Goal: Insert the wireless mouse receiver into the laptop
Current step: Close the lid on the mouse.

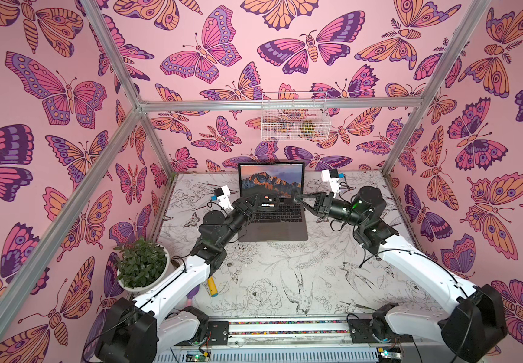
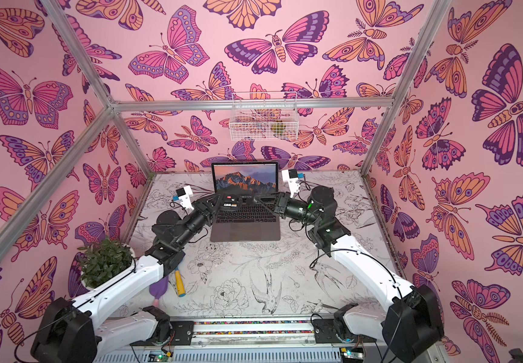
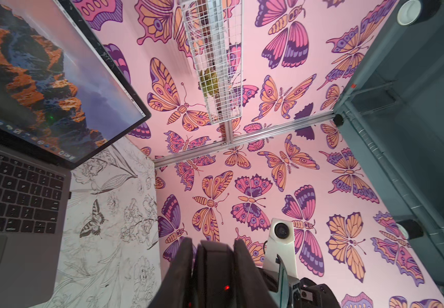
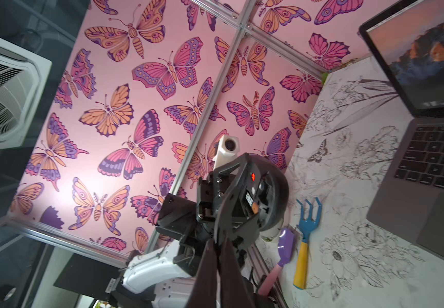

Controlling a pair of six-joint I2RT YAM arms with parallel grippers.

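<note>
On floral-sketch tabletop point(image 1: 269, 267), walled by pink butterfly wallpaper point(image 1: 65, 94), open laptop point(image 1: 272, 231) facing forward. At its right edge, seemingly plugged in, wireless mouse receiver point(image 3: 69, 195), long axis crosswise, pointing outward; too small to confirm. Left gripper point(image 3: 212, 241) clamped narrowly on black mouse point(image 4: 271, 186); right gripper point(image 4: 217, 241) pinched nearly together, holding thin, curved black piece, likely the mouse's cover.

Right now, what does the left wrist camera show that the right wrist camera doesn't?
Only left wrist: the wire basket. Only right wrist: a blue rake, a purple trowel and a white vent overhead. Both: the laptop, the table, and the mouse in the left hand.
</note>
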